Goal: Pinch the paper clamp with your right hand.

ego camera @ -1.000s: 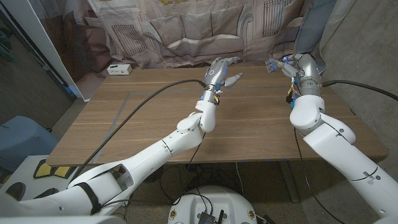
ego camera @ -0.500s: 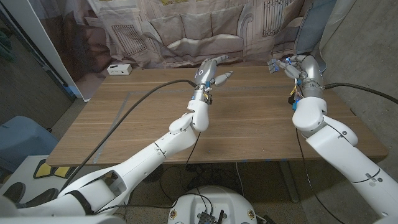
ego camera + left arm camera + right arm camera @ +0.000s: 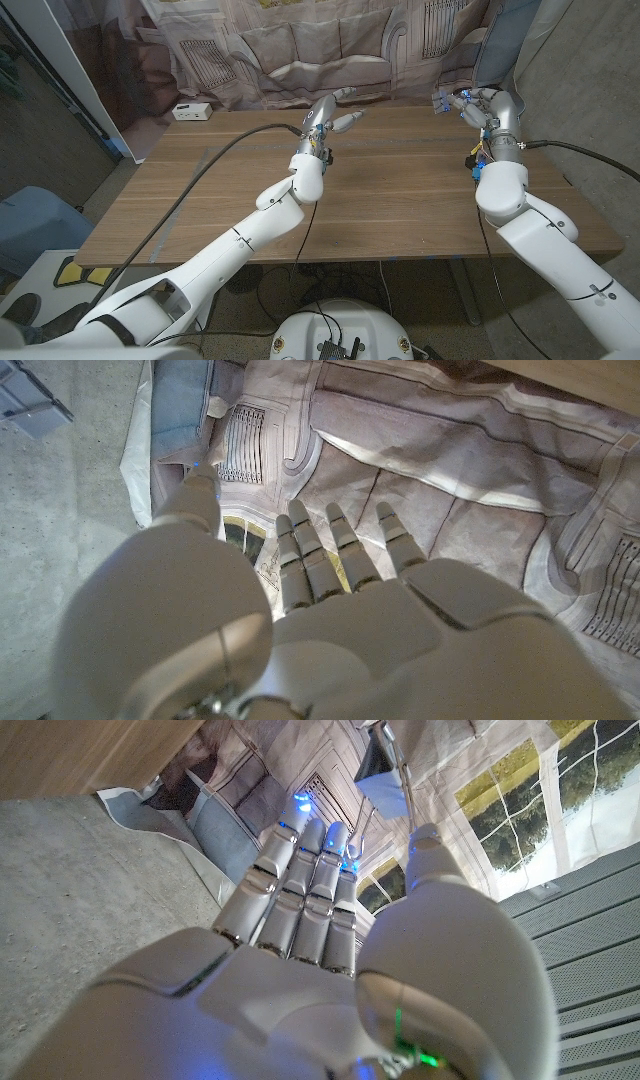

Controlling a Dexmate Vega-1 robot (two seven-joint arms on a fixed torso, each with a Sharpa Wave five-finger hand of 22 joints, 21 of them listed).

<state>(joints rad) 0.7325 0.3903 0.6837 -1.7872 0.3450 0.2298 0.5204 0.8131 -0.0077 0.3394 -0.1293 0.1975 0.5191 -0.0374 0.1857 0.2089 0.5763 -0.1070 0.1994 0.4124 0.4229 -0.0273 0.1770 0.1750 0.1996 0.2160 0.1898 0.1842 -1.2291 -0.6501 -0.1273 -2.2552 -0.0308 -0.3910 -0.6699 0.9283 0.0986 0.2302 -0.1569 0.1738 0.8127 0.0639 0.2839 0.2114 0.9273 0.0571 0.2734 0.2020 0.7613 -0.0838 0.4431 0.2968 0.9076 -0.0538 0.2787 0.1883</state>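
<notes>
From the head view, the right hand (image 3: 478, 103) is up at the far right of the table (image 3: 400, 190). Something small and pale sits at its fingertips, maybe the paper clamp (image 3: 440, 102), but it is too small and blurry to be sure. I cannot tell if the hand holds it or only touches it. The left hand (image 3: 330, 115) is raised over the far middle of the table with its fingers stretched out and nothing in it. A small white box (image 3: 190, 111) sits at the far left.

In the left wrist view, the left hand (image 3: 330, 620) has straight, spread fingers and holds nothing.

In the right wrist view, the right hand (image 3: 300, 950) has its fingers straight and side by side, and what looks like a small clamp can be seen at the thumb tip.

What could go wrong: a clamp is springy, so a weak or crooked pinch could let it slip out and fall off the far edge.
</notes>
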